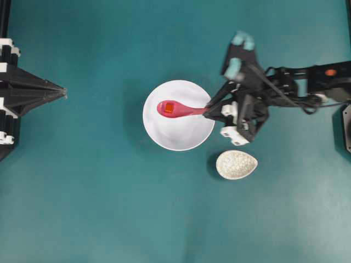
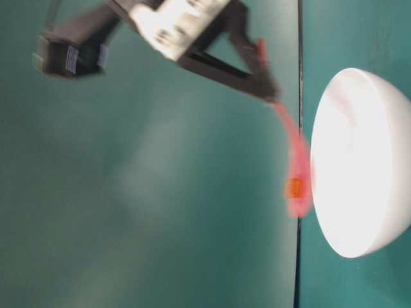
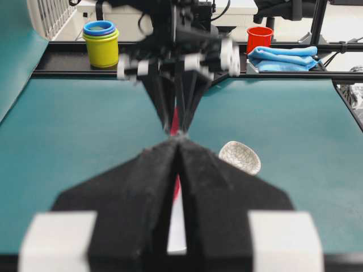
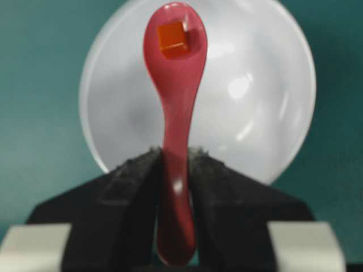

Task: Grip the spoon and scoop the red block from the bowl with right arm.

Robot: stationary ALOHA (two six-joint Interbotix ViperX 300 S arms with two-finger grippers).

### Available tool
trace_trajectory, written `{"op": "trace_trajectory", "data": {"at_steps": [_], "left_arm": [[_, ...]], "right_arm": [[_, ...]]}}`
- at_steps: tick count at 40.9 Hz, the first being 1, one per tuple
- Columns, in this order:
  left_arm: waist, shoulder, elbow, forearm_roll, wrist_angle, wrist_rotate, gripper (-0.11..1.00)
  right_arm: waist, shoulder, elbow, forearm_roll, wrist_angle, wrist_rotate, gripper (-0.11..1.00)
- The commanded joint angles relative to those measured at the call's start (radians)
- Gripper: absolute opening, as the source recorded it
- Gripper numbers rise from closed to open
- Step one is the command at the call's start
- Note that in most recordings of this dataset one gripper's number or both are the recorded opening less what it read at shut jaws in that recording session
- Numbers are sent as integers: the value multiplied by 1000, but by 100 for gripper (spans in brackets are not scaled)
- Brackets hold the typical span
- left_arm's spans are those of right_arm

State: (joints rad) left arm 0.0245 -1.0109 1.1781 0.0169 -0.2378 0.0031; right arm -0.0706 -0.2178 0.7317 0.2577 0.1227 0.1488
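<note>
The glossy pink spoon is pinched at its handle by the right arm's black fingers — the tiny red block is carried in its scoop, over the big white bowl. Scooping looks done — a slow, level lift is needed next.

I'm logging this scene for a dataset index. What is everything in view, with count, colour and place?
bowl: 1, white, middle of the table.
spoon: 1, magenta-pink, over the bowl, handle between the right fingers.
red block: 1, red-orange, in the spoon's scoop.
speckled dish: 1, beige, on the table beside the bowl, apart from it.
stacked cups: 1 stack, yellow-green with blue rims, on the ledge beyond the table.
red cup: 1, red, same ledge.
folded cloth: 1, blue, beside the red cup.
table: 1, teal.
right gripper: 1, black, shut on the spoon handle.
left gripper: 1, black, shut, at the table's edge, holding nothing.
</note>
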Motion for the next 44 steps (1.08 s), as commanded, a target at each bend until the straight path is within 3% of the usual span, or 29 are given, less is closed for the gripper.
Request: {"op": "trace_trajectory", "data": {"at_steps": [1, 15, 44], "left_arm": [[2, 8, -29, 2, 2, -3, 0], [2, 12, -29, 2, 17, -21, 0], [0, 3, -31, 2, 77, -23, 0]], "right_arm": [[3, -83, -17, 2, -12, 2, 23], [3, -204, -80, -2, 112, 0, 23], [2, -204, -77, -34, 120, -3, 23]]}}
